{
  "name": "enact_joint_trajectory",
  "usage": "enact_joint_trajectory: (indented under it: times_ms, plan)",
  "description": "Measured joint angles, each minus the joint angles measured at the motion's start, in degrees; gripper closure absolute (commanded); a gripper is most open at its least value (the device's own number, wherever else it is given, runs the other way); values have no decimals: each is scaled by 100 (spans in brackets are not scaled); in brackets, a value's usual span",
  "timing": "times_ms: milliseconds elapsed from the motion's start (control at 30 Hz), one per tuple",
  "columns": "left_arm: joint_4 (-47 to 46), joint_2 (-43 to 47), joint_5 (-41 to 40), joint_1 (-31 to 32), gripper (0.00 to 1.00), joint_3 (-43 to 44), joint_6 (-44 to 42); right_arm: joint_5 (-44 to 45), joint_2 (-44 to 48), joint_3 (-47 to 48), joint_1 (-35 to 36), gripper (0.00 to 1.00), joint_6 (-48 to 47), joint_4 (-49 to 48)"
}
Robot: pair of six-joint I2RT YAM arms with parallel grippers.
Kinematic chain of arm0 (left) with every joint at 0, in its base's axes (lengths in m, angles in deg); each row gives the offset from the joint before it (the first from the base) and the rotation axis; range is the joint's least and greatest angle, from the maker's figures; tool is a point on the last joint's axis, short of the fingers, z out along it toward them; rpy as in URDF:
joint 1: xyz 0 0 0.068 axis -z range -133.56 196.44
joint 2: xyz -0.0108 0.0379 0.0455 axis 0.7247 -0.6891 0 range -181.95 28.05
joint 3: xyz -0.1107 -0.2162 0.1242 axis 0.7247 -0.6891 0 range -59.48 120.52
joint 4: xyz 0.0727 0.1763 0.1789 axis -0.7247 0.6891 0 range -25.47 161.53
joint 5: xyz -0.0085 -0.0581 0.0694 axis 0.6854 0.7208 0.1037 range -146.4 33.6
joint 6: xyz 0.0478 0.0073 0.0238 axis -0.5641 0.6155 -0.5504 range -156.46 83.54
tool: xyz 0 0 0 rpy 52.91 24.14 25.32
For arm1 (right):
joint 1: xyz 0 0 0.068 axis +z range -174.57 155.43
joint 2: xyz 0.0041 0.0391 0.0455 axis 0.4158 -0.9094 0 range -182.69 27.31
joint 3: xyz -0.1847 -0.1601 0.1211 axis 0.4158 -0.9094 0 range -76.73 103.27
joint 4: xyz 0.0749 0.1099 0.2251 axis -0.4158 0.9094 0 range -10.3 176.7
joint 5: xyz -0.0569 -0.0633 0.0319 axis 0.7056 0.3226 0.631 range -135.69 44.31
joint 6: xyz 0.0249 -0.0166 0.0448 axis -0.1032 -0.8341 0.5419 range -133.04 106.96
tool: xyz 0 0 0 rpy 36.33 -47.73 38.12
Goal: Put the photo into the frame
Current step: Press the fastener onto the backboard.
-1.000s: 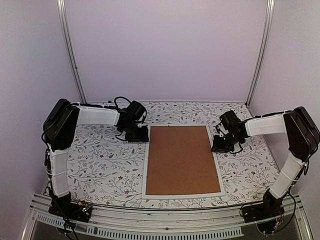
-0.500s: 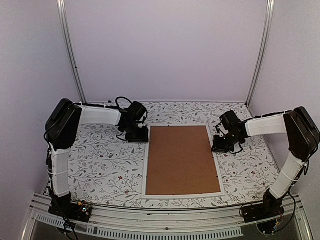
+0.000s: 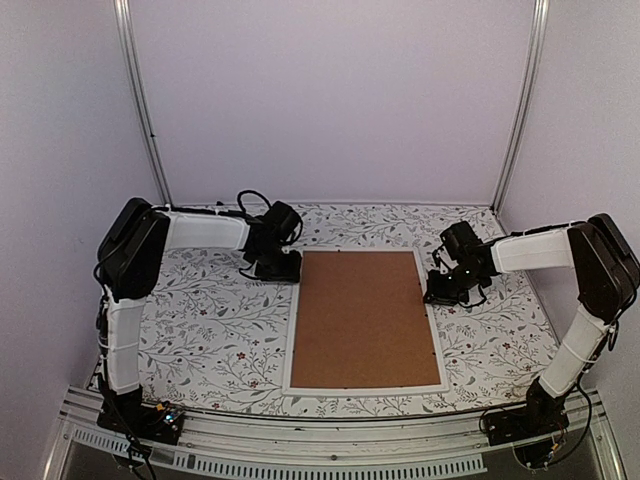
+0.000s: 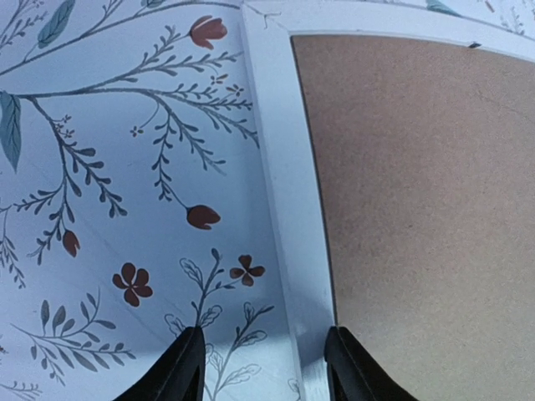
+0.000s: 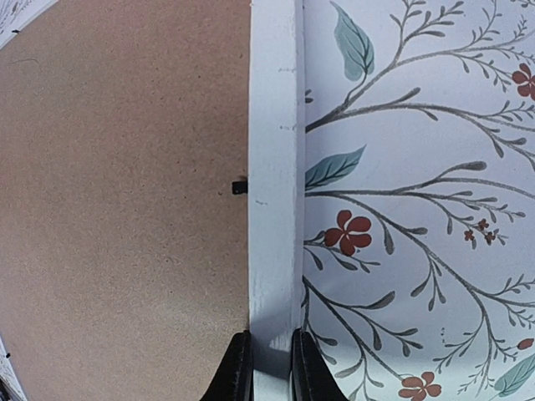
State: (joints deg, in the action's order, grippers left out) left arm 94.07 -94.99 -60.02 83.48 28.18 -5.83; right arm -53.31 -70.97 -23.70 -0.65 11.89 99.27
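Left gripper: the black two-finger left gripper (image 4: 267, 368) hangs low at the far-left corner of the frame, fingers about half spread and holding nothing. The left rail runs between them, the inner finger (image 4: 355, 372) at the rail's inner edge and the outer one apart from it, over the cloth
Cloth: one pale floral-printed tablecloth (image 3: 200, 320) lies under everything
Frame: the large rectangular picture frame with a narrow white border (image 3: 365, 388) lies flat, back side up, mid-table between the two arms
Board: one brown fibreboard backing board (image 3: 362, 320) fills the frame's opening inside the rails, with small dark tabs (image 5: 240, 185) at its edge
Photo: the landscape paper photo shows in no view, and whether it lies under the board cannot be told
Right gripper: the black two-finger right gripper (image 5: 272, 372) sits on the frame's right rail towards the far end, fingers drawn nearly together and pinching the white rail from both sides
Step in hand: judged to be steadying or squaring the frame with its back on
Doing it well: hold the right pinch on the rail alone, clear of the board's edge — set the left fingers squarely astride their rail before closing, and move both ends together so the frame neither twists nor skids on the cloth
Count: two arms, two grippers, one frame, one board, one cloth — no photo in sight
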Motion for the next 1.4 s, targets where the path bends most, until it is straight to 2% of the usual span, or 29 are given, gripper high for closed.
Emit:
enact_joint_trajectory:
  times_ms: [600,800,967,1200,1400]
  plan:
    - [348,-295,-994,424,47,461,68,-7,7,-24,2,92,90,-37]
    - [313,-450,-1137,774,45,638,74,-9,7,-26,2,92,101,-46]
    - [337,-448,-1322,828,38,643,68,-11,7,-26,2,92,101,-50]
    - [619,-157,-1392,942,13,470,-50,-11,4,-28,4,92,101,-52]
    - [828,680,-1353,977,8,61,-131,-17,4,-26,2,92,103,-55]
